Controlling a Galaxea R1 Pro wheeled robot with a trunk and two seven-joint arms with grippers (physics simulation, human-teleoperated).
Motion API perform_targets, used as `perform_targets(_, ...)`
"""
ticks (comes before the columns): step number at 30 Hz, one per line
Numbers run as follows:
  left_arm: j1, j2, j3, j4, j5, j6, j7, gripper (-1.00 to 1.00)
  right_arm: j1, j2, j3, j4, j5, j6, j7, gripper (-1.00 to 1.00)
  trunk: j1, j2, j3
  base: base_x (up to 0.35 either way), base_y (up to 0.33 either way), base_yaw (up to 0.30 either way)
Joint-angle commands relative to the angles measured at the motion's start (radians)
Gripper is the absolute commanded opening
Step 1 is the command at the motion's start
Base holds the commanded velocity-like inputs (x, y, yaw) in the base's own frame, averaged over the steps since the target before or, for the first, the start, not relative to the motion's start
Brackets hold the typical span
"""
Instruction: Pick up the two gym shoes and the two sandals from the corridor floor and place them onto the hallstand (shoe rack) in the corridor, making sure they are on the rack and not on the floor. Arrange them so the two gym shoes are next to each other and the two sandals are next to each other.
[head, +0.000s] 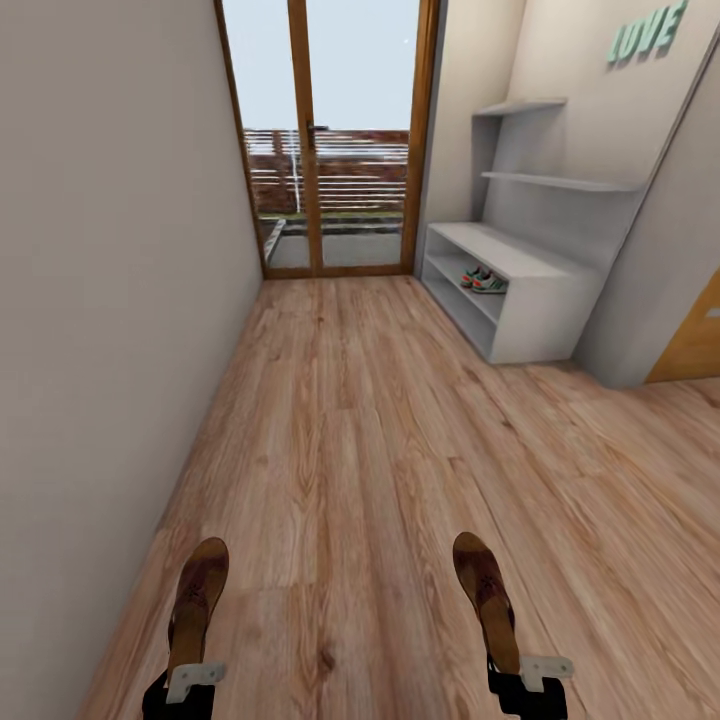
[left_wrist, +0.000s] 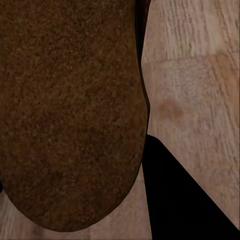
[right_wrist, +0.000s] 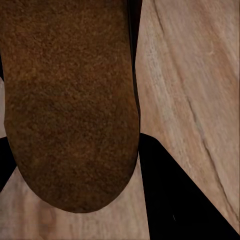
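1. Both arms reach forward, low over the corridor floor (head: 360, 420).
2. The left claw (head: 190, 672) is clamped on one sandal (head: 197, 600), toe pointing ahead.
3. The right claw (head: 520, 668) grips the other sandal (head: 485, 595) likewise.
4. The gym shoes (head: 484, 280) sit together on the hallstand (head: 530, 300), shelf beneath the bench top, near its front edge.

A narrow corridor runs ahead over light brown wood-plank floor (head: 380, 440). A plain beige wall (head: 110, 260) lines the left side. At the far end stands a wood-framed glass door (head: 325, 140), daylight and a slatted fence (head: 340, 170) beyond it. Green letters reading LOVE (head: 647, 32) hang high on the right wall (head: 590, 110), beside an orange-brown door (head: 695, 345).
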Motion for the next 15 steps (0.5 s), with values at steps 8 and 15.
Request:
perform_targets(8,-0.001,0.000,0.002,0.001,-0.008,-0.002,0.004,-1.00,-0.001,0.000,-0.006,0.001,0.006,-0.003,-0.003,-1.00,0.000,0.000,-0.001,0.338,0.000,0.000)
perform_targets(15,-0.001,0.000,0.002,0.001,-0.008,-0.002,0.005,-1.00,-0.001,0.000,-0.006,0.002,0.006,-0.003,-0.003,-1.00,0.000,0.000,-0.001,0.338,0.000,0.000)
